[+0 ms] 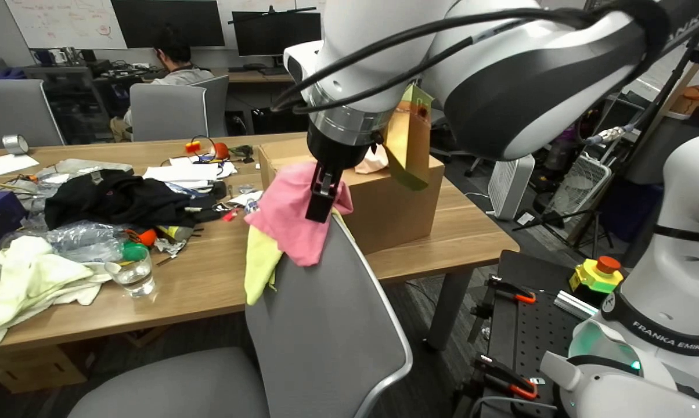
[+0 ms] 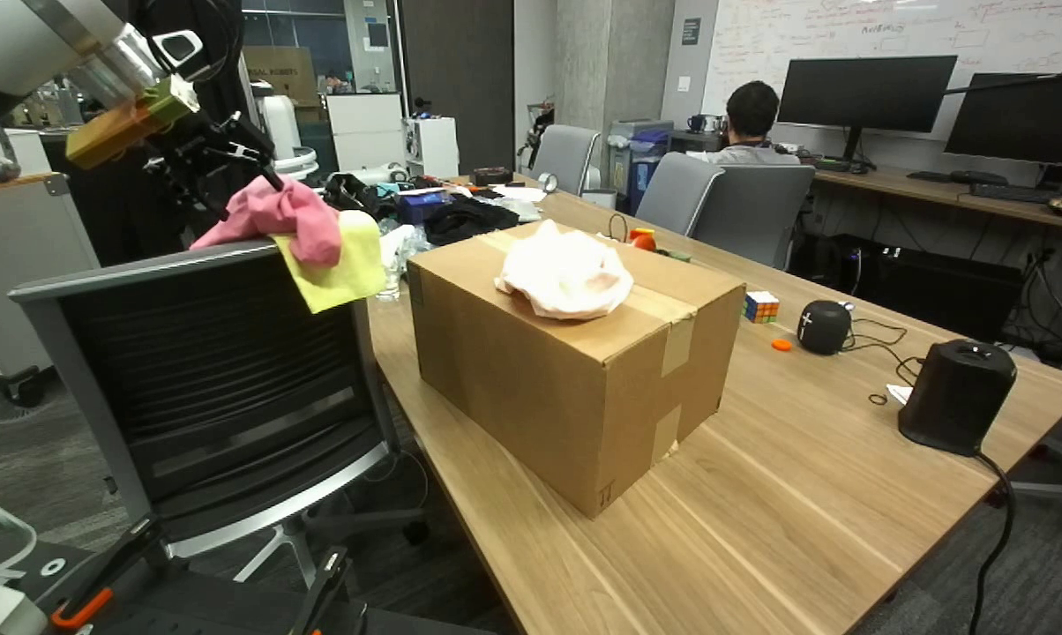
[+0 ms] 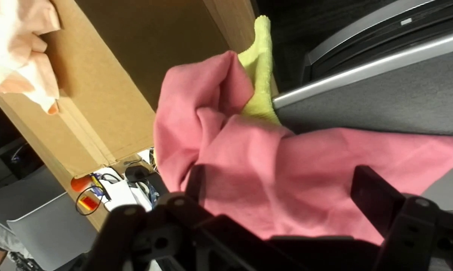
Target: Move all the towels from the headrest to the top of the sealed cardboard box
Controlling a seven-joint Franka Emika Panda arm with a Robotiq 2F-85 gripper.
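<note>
Headrest: rounded top edge of the grey chair; one end of it carries what is left to move.
Hand: wide, jaws well apart with cloth between them, holding nothing; whether the tips touch the fabric, I cannot tell. Before it closes, centre it over a ridge of the folds.
Pink towel: on the headrest, bunched beneath the hand. Taking it first looks like the step in hand. Pinch a raised fold, deep enough to hold yet shallow enough to spare the hard edge and anything underneath.
Yellow-green towel: also on the headrest, part covered by the pink towel and hanging at both sides of the chair back. It could well be dragged along, so lift straight up, slowly, and watch that only pink rises.
Box: sealed cardboard on the worktop, near the towels' corner of the chair. Raise the load well over its near edge before crossing; a trailing tail may catch there.
Peach towel: crumpled on top of the box, already where the task wants it. Set the pink down beside it, low and gently, leaving space for the third, then let go fully and back away upward.
</note>
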